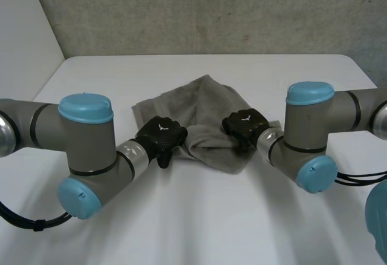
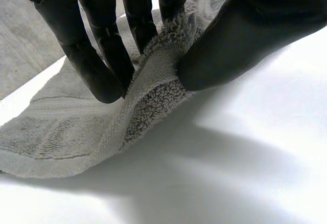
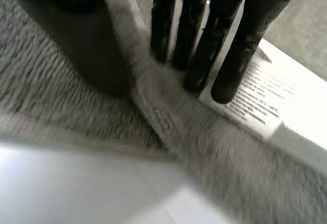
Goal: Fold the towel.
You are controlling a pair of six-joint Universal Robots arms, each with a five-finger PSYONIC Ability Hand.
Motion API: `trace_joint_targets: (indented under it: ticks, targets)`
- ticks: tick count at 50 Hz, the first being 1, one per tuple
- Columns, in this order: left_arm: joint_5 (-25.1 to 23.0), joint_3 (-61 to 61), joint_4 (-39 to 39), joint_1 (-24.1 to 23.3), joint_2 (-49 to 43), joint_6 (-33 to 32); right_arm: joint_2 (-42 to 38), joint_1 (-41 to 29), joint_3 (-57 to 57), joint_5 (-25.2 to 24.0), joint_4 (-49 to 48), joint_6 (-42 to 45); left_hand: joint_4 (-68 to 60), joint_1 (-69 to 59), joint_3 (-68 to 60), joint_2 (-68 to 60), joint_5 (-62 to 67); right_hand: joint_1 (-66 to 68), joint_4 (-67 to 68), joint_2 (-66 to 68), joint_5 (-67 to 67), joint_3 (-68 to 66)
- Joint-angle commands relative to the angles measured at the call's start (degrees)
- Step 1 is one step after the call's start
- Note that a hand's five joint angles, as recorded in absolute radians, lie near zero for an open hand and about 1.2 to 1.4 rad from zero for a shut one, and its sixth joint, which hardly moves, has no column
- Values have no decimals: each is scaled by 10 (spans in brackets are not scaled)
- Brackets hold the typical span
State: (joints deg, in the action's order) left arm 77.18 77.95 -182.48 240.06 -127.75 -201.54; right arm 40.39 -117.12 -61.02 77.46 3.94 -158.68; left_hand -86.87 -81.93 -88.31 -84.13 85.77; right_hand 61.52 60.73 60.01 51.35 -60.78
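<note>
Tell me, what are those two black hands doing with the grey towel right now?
Left hand pinches towel at near edge. Right hand pinches a raised fold on its other side. Towel bunched on table, nothing blocking.

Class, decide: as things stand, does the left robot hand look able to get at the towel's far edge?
Probably not. The left robot hand is pinching the towel at its near edge, so it is busy, though nothing blocks the way across.
</note>
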Motion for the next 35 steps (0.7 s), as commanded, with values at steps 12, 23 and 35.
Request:
trace_joint_targets:
  ticks: [12,23,35]
  targets:
    - [2,9,0,54,88,2,152,81,-14,3,22,-38,69,19,83,41,-158,185,193,200,187,-192]
    - [2,21,-1,100,129,3,148,168,-4,15,107,81,69,19,83,41,-158,185,193,200,187,-192]
    - [3,19,-2,106,118,22,123,164,-13,67,99,114,69,19,83,41,-158,185,193,200,187,-192]
